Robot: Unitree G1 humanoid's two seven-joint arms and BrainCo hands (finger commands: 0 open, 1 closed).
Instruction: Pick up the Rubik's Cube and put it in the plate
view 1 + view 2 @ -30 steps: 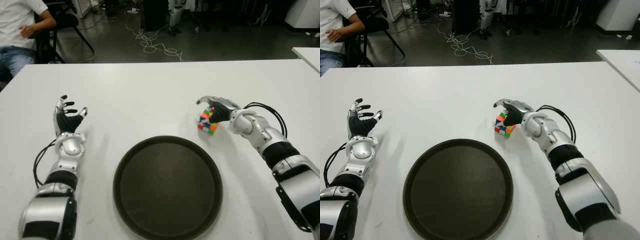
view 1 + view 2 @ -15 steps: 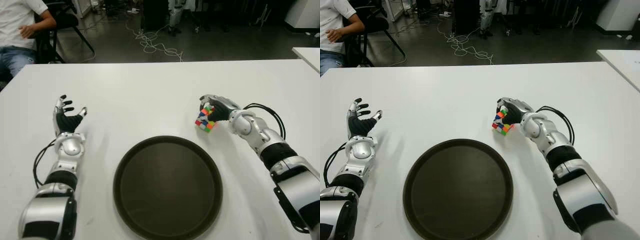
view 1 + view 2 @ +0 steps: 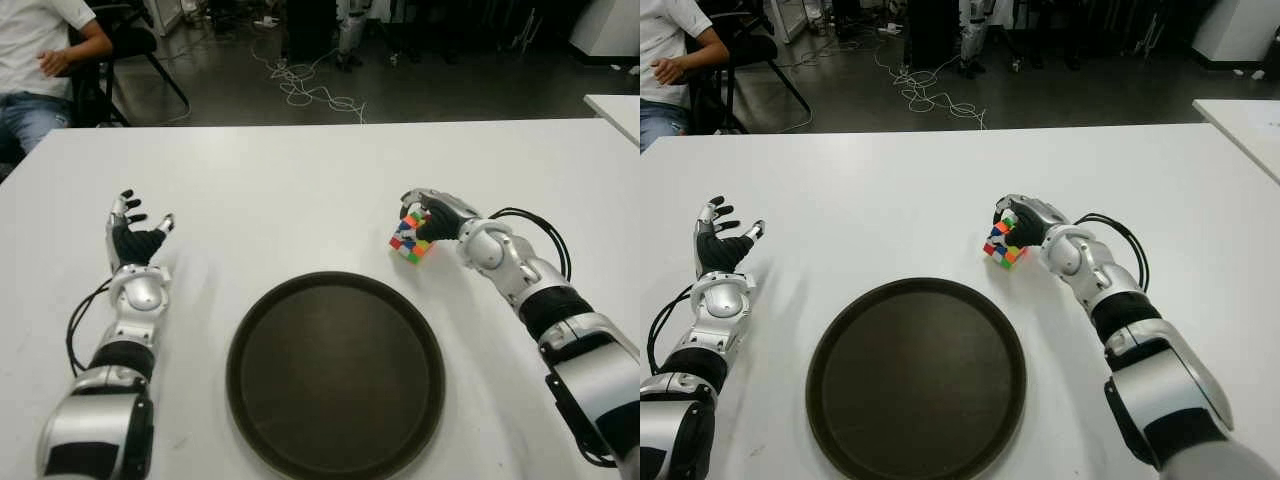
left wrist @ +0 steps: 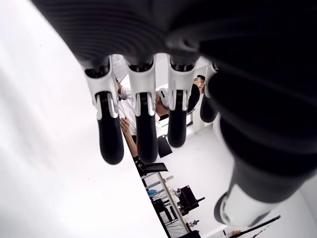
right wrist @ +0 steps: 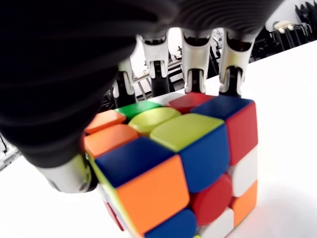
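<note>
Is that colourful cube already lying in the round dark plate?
No, the cube is in the right hand, off past the rim of the empty plate.

Rubik's Cube (image 3: 1001, 243) in right robot hand (image 3: 1025, 222)

head eyes overlook the table (image 3: 300, 190); wrist views hug each hand.
</note>
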